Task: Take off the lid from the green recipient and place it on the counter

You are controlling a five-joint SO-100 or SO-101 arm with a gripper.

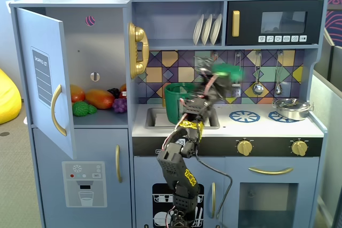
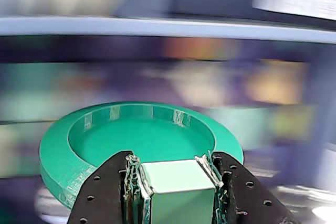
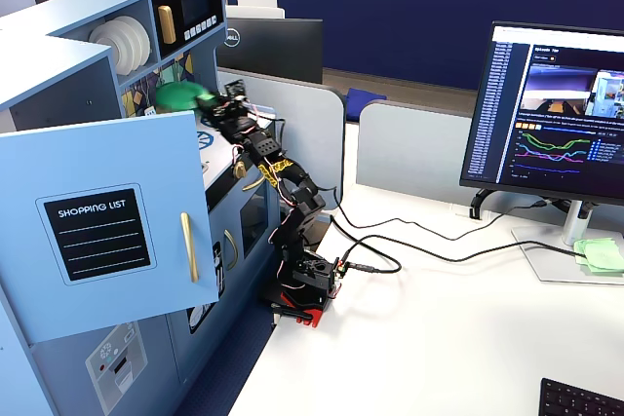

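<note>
Both fingers of my gripper are clamped on the bar handle of the lid, which I hold aloft, clear of the green recipient in the sink, ready for set-down.

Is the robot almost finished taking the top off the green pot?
Halfway. The lid is already off the green pot, which stands open in the sink. The claw is shut on the lid's handle and holds it up in the air. It hasn't put it down on the counter yet.
</note>
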